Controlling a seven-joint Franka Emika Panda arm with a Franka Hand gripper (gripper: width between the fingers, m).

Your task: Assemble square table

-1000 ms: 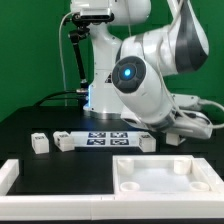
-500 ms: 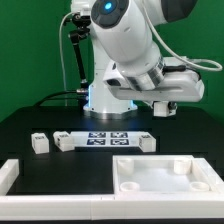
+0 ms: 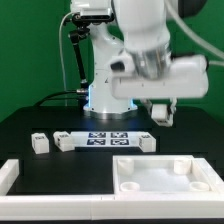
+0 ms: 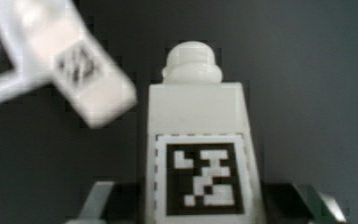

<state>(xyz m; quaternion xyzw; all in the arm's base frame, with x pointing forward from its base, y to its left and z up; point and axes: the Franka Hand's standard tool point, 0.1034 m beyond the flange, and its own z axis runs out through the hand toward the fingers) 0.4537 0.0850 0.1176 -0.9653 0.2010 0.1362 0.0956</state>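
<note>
**Jaws partly closed on a short white plastic block leg [image 4: 201,120]**

The jaws of the gripper [image 3: 160,112] clamp the leg's sides, and its black-and-white tag faces the wrist camera. Beyond its pegged end lies a blurred white tagged piece [image 4: 78,70]. Farther down, well apart from the jaws, rests the white plastic square panel [image 3: 165,175], recess upward.
</note>
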